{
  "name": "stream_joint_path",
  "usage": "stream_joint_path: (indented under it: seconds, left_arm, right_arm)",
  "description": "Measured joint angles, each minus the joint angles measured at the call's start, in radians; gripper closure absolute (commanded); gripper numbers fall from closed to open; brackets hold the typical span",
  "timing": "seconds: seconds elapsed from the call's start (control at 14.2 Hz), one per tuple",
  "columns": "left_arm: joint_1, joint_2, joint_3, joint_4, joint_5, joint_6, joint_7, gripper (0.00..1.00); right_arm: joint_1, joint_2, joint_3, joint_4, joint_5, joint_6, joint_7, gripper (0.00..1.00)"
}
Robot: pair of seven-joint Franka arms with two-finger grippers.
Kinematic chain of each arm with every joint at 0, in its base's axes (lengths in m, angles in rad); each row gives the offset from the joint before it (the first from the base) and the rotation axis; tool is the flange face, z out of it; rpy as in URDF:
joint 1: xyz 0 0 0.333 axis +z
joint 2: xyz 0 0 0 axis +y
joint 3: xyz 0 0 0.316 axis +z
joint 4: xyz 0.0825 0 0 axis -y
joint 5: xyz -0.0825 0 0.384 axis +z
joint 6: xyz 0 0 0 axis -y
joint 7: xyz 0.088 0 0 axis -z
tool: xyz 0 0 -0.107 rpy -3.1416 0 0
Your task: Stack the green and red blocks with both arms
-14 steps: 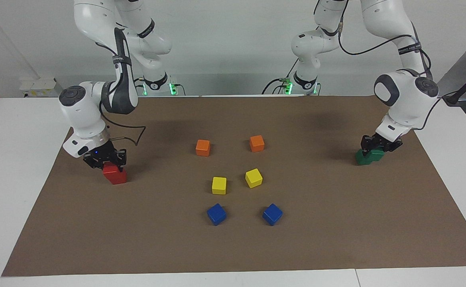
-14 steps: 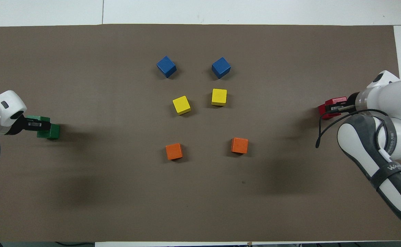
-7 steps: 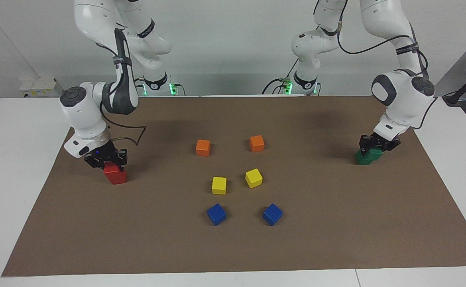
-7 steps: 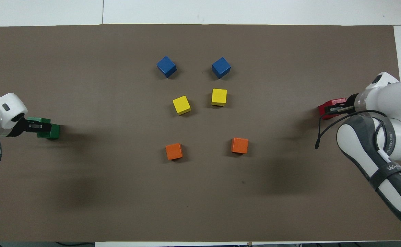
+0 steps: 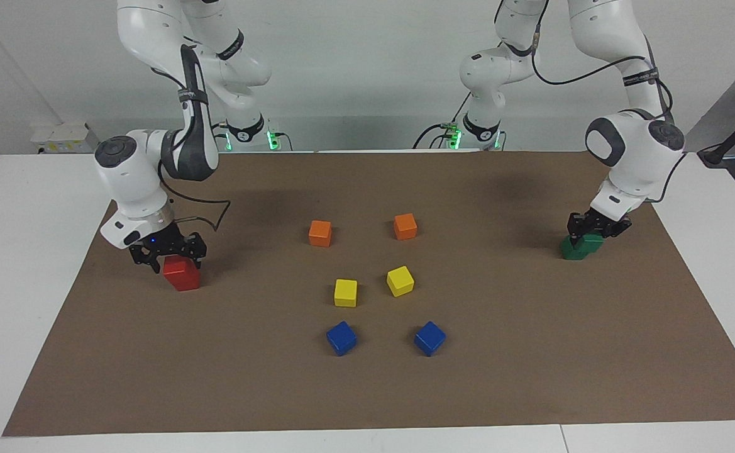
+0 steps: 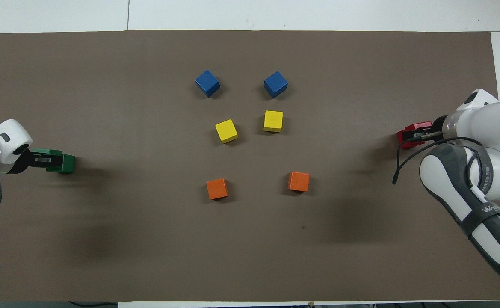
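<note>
Two red blocks [image 5: 182,277] stand one on the other near the right arm's end of the brown mat; they also show in the overhead view [image 6: 406,139]. My right gripper [image 5: 167,257] is just over the top red block, its fingers spread wide and off the block's sides; in the overhead view it [image 6: 421,134] covers part of the red. Two green blocks [image 5: 574,250] stand stacked near the left arm's end, also in the overhead view [image 6: 66,164]. My left gripper [image 5: 593,231] is at the top green block; in the overhead view it [image 6: 40,159] covers part of that block.
Two orange cubes [image 5: 320,233] [image 5: 405,226], two yellow cubes [image 5: 345,292] [image 5: 400,280] and two blue cubes [image 5: 341,338] [image 5: 429,338] lie in pairs in the middle of the mat [image 5: 530,352], orange nearest the robots, blue farthest.
My right gripper's fingers have spread apart around the top red block. My left wrist has sunk slightly over the green blocks. No block has moved.
</note>
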Motion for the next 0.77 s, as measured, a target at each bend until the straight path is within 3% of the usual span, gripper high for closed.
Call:
stream_joint_path:
  seconds: [0.14, 0.28, 0.49, 0.77]
  left_arm:
    - [0.0, 0.0, 0.0, -0.002, 0.0, 0.0, 0.0, 0.0]
    - [0.0, 0.0, -0.001, -0.003, 0.0, 0.0, 0.001, 0.0]
    - [0.0, -0.001, -0.002, 0.003, 0.0, -0.003, 0.001, 0.0]
    - [-0.001, -0.007, -0.006, 0.154, -0.001, -0.157, 0.001, 0.0]
  right_arm:
    - [0.002, -0.004, 0.002, 0.042, 0.0, -0.072, 0.02, 0.0]
    - [0.033, -0.035, 0.005, 0.141, 0.0, -0.253, 0.103, 0.0]
    - [0.093, -0.144, 0.009, 0.219, 0.014, -0.425, 0.18, 0.0]
    - [0.116, -0.284, 0.011, 0.251, 0.035, -0.626, 0.196, 0.0]
